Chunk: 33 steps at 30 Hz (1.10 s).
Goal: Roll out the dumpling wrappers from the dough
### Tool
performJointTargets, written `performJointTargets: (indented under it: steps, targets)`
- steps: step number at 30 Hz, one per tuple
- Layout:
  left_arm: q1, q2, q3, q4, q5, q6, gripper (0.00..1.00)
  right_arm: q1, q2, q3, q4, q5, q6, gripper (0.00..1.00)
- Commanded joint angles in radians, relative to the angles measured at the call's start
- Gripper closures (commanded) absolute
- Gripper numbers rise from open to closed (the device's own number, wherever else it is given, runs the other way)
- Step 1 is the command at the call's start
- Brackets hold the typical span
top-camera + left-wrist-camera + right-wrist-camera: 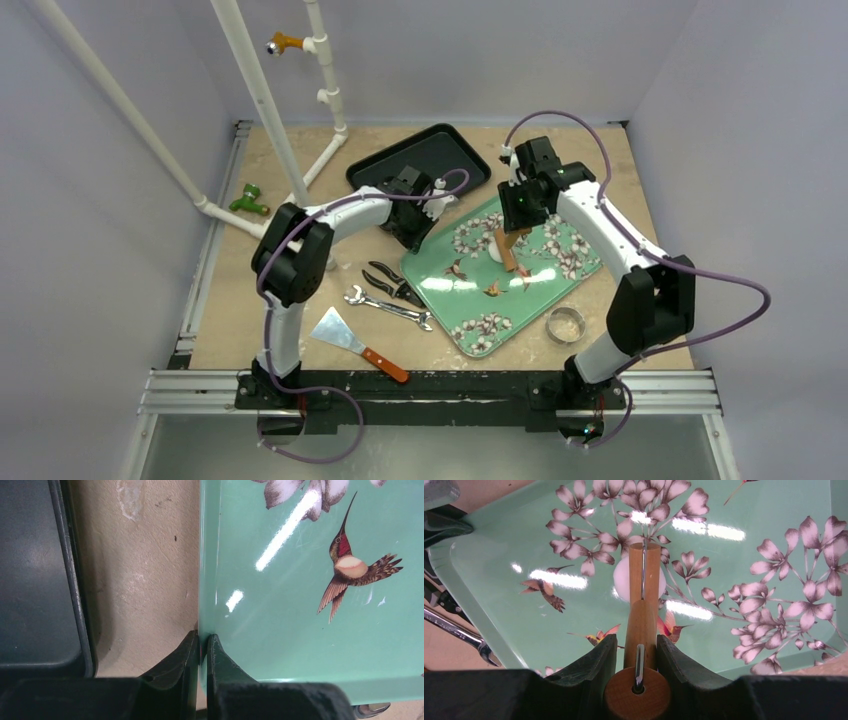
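Note:
A roundish white dough disc, a dumpling wrapper, lies on the green flowered tray; it also shows in the top view as the wrapper. My right gripper is shut on the handle of a wooden roller, whose barrel hangs tilted down by the wrapper and hides its middle in the right wrist view. From above, the right gripper hangs over the tray's far half with the roller below it. My left gripper is shut on the tray's left rim, one finger outside and one inside; from above, the left gripper is at that edge.
A black tray lies behind the left gripper, close to the green tray. Pliers, a wrench and a scraper lie left of the green tray. A metal ring sits at its near right. White pipes cross the back left.

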Motion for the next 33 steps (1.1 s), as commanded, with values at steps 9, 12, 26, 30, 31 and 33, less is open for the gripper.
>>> performJointTargets:
  steps: [9, 12, 26, 30, 31, 33]
  targets:
    - [0.019, -0.026, -0.102, 0.123, 0.018, -0.009, 1.0, 0.134, 0.116, -0.085, 0.182, -0.093, 0.127, 1.0]
    - [0.025, -0.036, -0.119, 0.142, 0.031, -0.008, 1.0, 0.168, 0.137, -0.063, 0.179, -0.074, 0.145, 1.0]
    - [0.045, -0.051, -0.139, 0.159, 0.076, -0.007, 1.0, 0.239, 0.123, -0.161, 0.359, -0.233, 0.247, 1.0]
    - [0.047, -0.049, -0.139, 0.159, 0.079, -0.007, 1.0, 0.252, 0.133, -0.154, 0.361, -0.25, 0.254, 1.0]
    - [0.046, -0.05, -0.139, 0.159, 0.079, -0.006, 1.0, 0.254, 0.133, -0.152, 0.361, -0.252, 0.255, 1.0]
    - [0.047, -0.049, -0.139, 0.161, 0.08, -0.005, 1.0, 0.259, 0.127, -0.151, 0.362, -0.264, 0.257, 1.0]
